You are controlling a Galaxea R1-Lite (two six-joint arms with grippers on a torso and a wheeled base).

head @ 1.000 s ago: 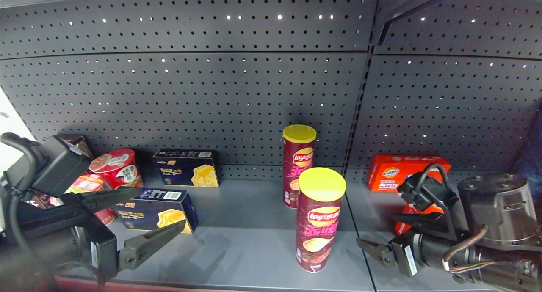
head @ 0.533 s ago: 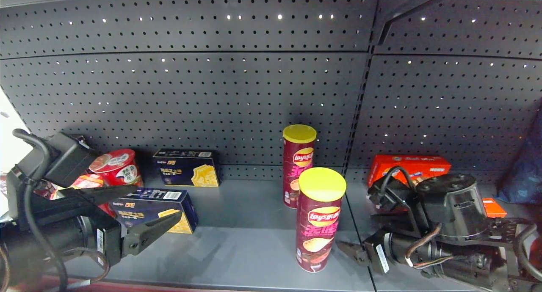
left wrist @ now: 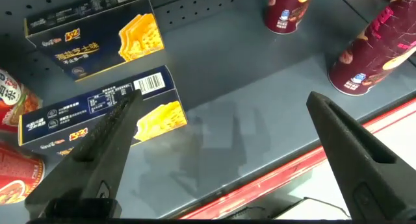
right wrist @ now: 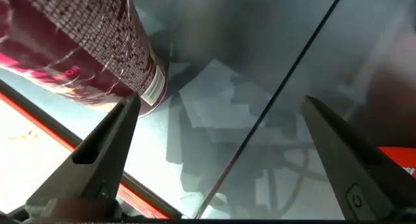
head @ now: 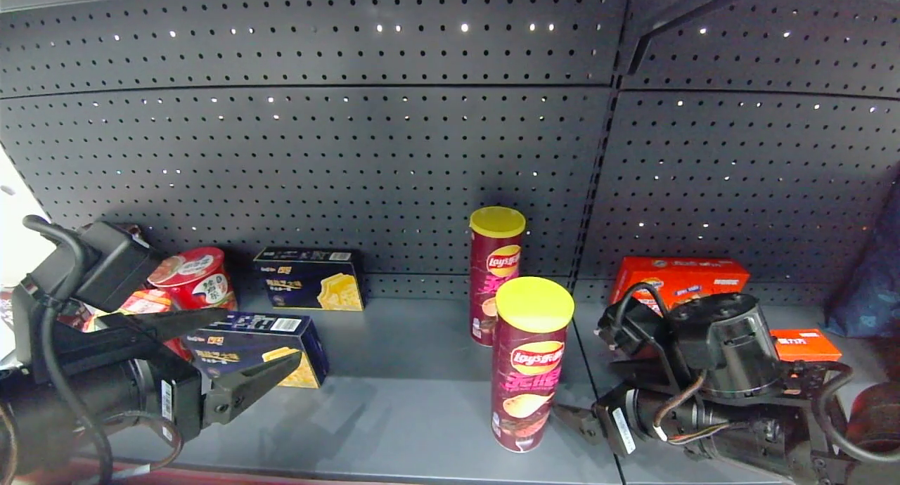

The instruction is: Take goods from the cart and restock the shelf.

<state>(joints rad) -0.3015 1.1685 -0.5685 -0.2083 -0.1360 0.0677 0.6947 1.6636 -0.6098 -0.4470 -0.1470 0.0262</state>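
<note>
We see the left gripper point(head: 264, 341) at the front left of the shelf point(head: 408, 401), its two dark fingers spread wide with nothing between them. In the left wrist view one finger crosses in front of the front blue box point(left wrist: 97, 113), which lies flat near the shelf's front edge. We cannot tell whether the finger touches the box. The rear blue box point(head: 309, 279) stands behind it against the pegboard back panel point(head: 316, 154), and a red noodle cup point(head: 193, 277) sits to the left of that box.

The right gripper point(right wrist: 221, 102) hangs low over the shelf board, also parted wide and empty. One of its fingertips lies just beside the base of the front chip can point(head: 532, 362). We cannot make out any contact between them. This can stands upright with its yellow lid on, near the front edge. The rear chip can point(head: 496, 274) stands upright just behind it, closer to the panel.

To the right, behind the right arm, an orange box point(head: 678, 277) rests against the panel, and a smaller orange box point(head: 805, 344) lies further right.
</note>
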